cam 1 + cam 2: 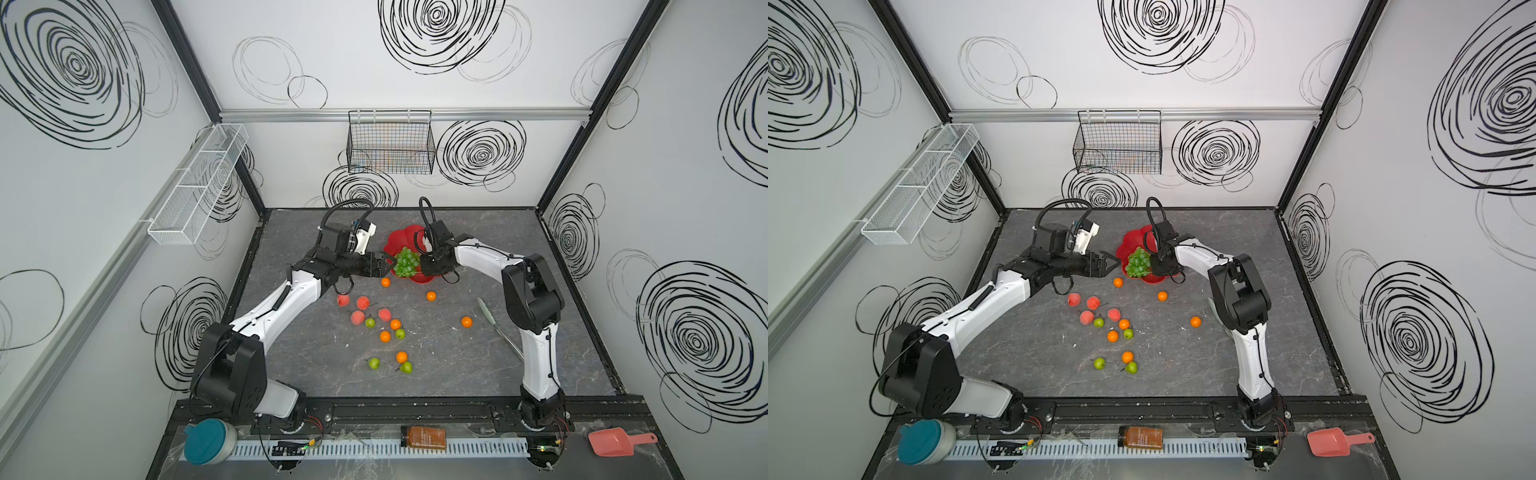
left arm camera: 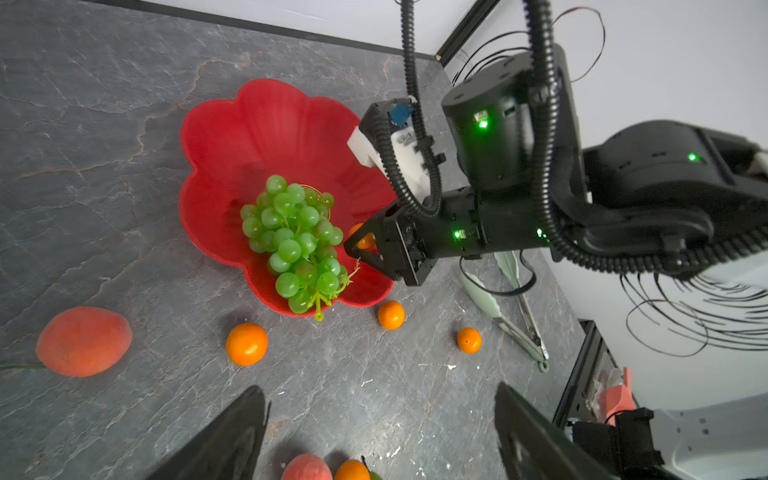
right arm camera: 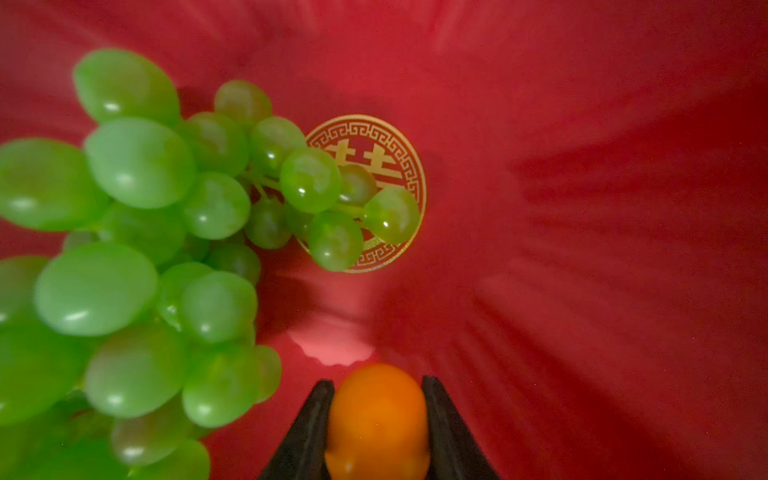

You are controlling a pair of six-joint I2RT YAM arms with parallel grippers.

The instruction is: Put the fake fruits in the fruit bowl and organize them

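The red flower-shaped fruit bowl [image 1: 402, 237] [image 1: 1133, 240] [image 2: 249, 137] sits at the back of the grey table and holds a bunch of green grapes [image 1: 404, 262] [image 2: 293, 245] [image 3: 137, 249]. My right gripper [image 3: 378, 386] [image 1: 424, 266] hangs inside the bowl beside the grapes, shut on a small orange [image 3: 378, 419] [image 2: 365, 240]. Just left of the bowl's rim, my left gripper [image 1: 390, 267] [image 2: 379, 388] is open and empty. Several oranges [image 1: 385, 282], peaches [image 1: 363, 302] and green apples [image 1: 374, 363] lie scattered on the table in front.
Pale-green tongs [image 1: 494, 324] lie by the right arm. On the back wall hangs a black wire basket [image 1: 390, 143], and a white mesh one [image 1: 197, 183] hangs on the left wall. A pink scoop [image 1: 619, 441], an amber bottle [image 1: 423, 437] and a teal-lidded tub [image 1: 208, 440] sit along the front ledge.
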